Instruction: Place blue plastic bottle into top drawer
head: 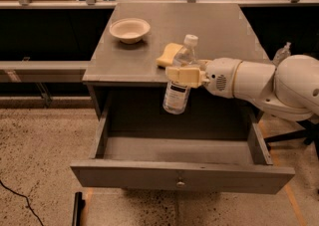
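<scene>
The plastic bottle (178,81) is a slim clear bottle with a white cap and a white label. My gripper (183,75) is shut on its middle and holds it slightly tilted in the air, past the front edge of the cabinet top. The bottle hangs above the back of the top drawer (184,176), which is pulled fully open and shows a bare grey floor. The drawer's flat front panel has a small round metal knob (180,184). My white arm reaches in from the right.
A beige bowl (129,30) sits at the back left of the grey cabinet top (214,31). A yellow sponge (168,55) lies near the front edge behind the bottle. A small clear pump-top bottle (282,53) shows behind my arm at right.
</scene>
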Controlling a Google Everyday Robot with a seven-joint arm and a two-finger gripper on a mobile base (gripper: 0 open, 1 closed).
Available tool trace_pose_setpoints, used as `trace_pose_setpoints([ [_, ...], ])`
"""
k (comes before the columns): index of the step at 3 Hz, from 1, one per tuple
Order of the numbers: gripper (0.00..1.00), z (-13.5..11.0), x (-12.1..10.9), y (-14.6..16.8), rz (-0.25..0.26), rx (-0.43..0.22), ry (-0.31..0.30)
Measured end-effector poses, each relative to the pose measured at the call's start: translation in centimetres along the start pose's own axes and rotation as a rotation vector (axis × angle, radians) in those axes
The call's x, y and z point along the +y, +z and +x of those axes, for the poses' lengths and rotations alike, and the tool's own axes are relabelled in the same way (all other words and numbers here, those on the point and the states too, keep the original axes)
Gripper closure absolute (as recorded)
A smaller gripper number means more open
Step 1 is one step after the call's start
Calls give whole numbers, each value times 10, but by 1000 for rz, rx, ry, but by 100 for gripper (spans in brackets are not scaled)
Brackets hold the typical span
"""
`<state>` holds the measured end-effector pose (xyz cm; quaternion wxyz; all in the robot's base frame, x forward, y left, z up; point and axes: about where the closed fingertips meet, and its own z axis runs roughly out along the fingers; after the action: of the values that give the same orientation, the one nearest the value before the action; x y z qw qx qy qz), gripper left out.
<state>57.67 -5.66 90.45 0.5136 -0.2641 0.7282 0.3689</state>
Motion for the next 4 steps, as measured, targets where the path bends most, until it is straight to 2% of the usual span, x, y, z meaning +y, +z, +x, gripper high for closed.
trace_pose_setpoints([
  [2, 100, 53, 11, 4, -68, 121, -61],
  [4, 100, 90, 5, 13, -87, 187, -124],
])
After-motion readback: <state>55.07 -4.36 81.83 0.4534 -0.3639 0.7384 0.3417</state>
